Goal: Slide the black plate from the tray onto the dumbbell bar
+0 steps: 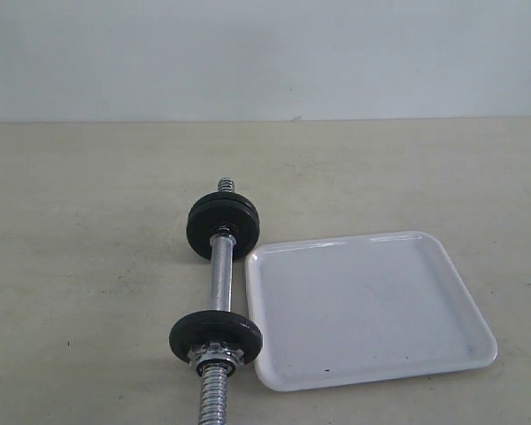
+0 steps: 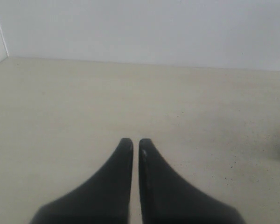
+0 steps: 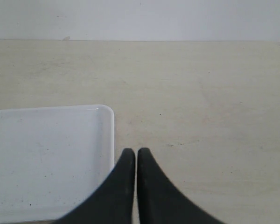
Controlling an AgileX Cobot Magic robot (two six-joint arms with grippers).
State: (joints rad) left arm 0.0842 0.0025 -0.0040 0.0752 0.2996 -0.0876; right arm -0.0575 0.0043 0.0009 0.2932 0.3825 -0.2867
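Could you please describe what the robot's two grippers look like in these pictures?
The left gripper and right gripper each have two smooth black fingers, wide at the base, curving to narrow rounded tips. No cables or markings show; the arms are out of view.

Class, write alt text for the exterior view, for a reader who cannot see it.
A chrome bar lies on a beige table, one black plate toward its near end and a black stack toward its far end. A bare white tray sits just right of it.
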